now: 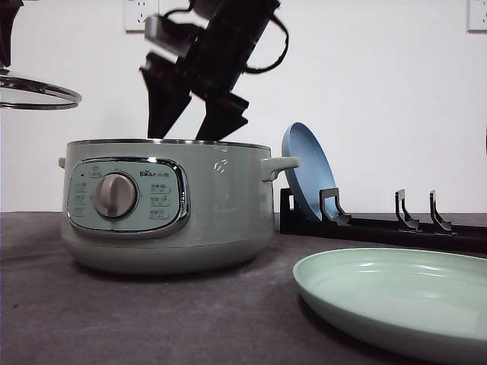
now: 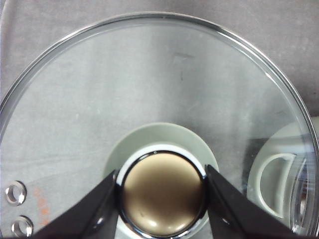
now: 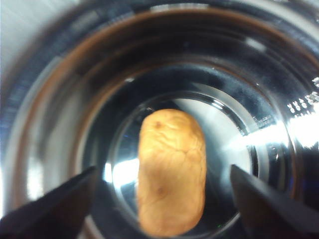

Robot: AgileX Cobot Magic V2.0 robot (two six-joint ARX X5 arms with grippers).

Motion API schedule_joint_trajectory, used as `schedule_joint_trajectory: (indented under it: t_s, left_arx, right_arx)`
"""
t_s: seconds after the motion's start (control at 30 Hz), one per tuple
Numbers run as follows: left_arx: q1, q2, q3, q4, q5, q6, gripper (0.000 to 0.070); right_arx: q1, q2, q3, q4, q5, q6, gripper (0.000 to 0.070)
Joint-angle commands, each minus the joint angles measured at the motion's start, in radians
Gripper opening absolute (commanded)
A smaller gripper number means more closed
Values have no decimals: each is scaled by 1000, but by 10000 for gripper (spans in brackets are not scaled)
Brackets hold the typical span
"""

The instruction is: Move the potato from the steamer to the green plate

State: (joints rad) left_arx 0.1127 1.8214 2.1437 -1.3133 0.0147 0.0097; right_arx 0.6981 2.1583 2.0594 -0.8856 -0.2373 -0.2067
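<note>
Right pincer (image 3: pixel 162 199) gapes over potato (image 3: pixel 172 172), seemingly inside steamer (image 1: pixel 167 205).

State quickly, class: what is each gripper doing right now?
Left gripper: shut on the lid knob, holding the glass lid.
Right gripper: open, empty, above the potato in the steamer.

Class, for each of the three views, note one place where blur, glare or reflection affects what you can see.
Front view: the right gripper above the steamer is motion-blurred. Left wrist view: the glass lid is sharp, with its knob held between the fingers. Right wrist view: bright glare streaks the shiny inner pot, and the potato looks soft.
</note>
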Motion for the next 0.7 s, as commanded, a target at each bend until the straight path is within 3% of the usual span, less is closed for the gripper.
schedule_joint_trajectory:
  t_s: [0.0,0.67]
  left_arx:
    - [-2,-7,29,29,4,10,1]
    - [-2,-7,29,49,4,8,1]
  right_arx:
    - [12,35,28,16,9,-34,614]
    - [-1,152,27,70,18,-12,607]
